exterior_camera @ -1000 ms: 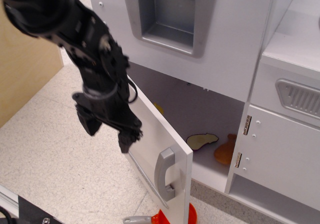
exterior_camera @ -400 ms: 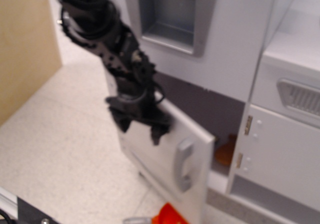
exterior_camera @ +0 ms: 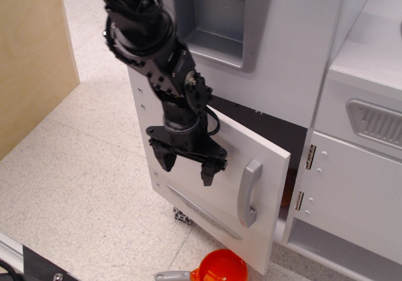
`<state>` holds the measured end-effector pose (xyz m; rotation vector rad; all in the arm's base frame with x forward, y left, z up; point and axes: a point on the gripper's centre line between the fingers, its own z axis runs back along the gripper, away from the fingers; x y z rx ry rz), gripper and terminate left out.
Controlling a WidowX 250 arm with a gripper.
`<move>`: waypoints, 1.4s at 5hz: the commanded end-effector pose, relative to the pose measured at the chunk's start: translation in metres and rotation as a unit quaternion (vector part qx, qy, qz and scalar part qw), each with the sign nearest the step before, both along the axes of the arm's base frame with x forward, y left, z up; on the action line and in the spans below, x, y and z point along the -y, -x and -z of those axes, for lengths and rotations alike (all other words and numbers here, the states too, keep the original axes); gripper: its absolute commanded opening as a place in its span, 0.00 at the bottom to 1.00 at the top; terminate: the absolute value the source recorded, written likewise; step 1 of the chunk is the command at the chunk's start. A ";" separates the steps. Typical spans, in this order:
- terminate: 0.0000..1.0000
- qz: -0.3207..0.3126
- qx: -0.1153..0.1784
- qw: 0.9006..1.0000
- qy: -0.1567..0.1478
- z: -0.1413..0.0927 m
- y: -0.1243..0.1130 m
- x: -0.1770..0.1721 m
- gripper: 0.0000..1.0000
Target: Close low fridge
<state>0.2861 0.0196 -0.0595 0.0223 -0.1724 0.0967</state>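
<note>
The low fridge door is white, with a grey curved handle and a grey strip on its front. It stands nearly shut, with a narrow dark gap at its top and right edge. My black gripper is open and empty, its fingertips pressed against the door's front, left of the handle. The fridge's inside is almost wholly hidden behind the door.
Above is a white panel with a recessed grey dispenser. To the right is a smaller white cabinet door with hinges and a grey vent. An orange toy lies on the floor below. A wooden board stands left.
The door has swung from wide open to nearly shut. My gripper has moved right with it, pushing on its front. The food inside is now hidden.
</note>
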 end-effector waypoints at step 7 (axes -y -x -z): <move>1.00 0.013 0.031 0.999 -0.036 -0.033 -0.021 -0.002 1.00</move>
